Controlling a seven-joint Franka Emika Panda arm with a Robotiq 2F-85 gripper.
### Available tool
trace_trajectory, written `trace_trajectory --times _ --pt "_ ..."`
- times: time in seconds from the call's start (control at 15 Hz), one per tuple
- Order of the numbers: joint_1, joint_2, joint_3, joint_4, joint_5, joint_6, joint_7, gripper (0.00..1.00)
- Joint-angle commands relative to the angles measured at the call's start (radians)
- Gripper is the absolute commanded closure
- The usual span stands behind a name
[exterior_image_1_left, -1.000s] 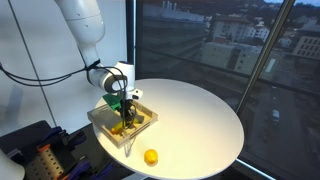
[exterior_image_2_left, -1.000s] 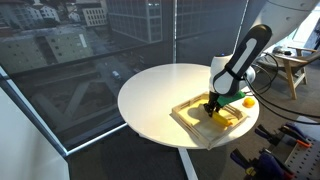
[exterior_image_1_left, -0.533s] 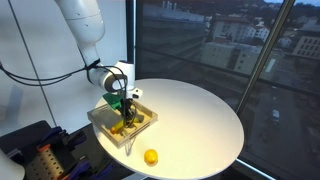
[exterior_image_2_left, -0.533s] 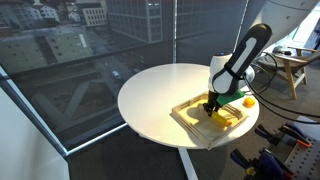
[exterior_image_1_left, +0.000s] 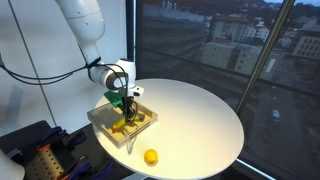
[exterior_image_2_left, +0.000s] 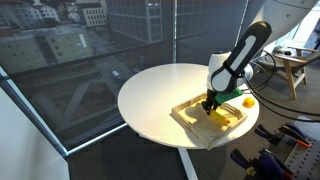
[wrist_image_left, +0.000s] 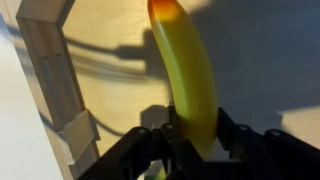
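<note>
Yellow banana pinched; claw hangs apparently vertical.

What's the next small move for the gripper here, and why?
Probably a short, straight lift. The gripper is shut on the banana, which sits low inside the walled tray. In the wrist view the tray's side stands close beside it, so rising first should clear that side before any sideways travel.
</note>
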Motion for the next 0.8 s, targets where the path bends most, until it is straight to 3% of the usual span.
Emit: trace_trajectory --times 0.0,0.73 --pt "-0.008 -0.039 0.002 0.007 0.007 -0.045 -0.022 0.84" --pt "-0.017 -0.108 0.010 0.003 0.005 -0.097 -0.038 0.84"
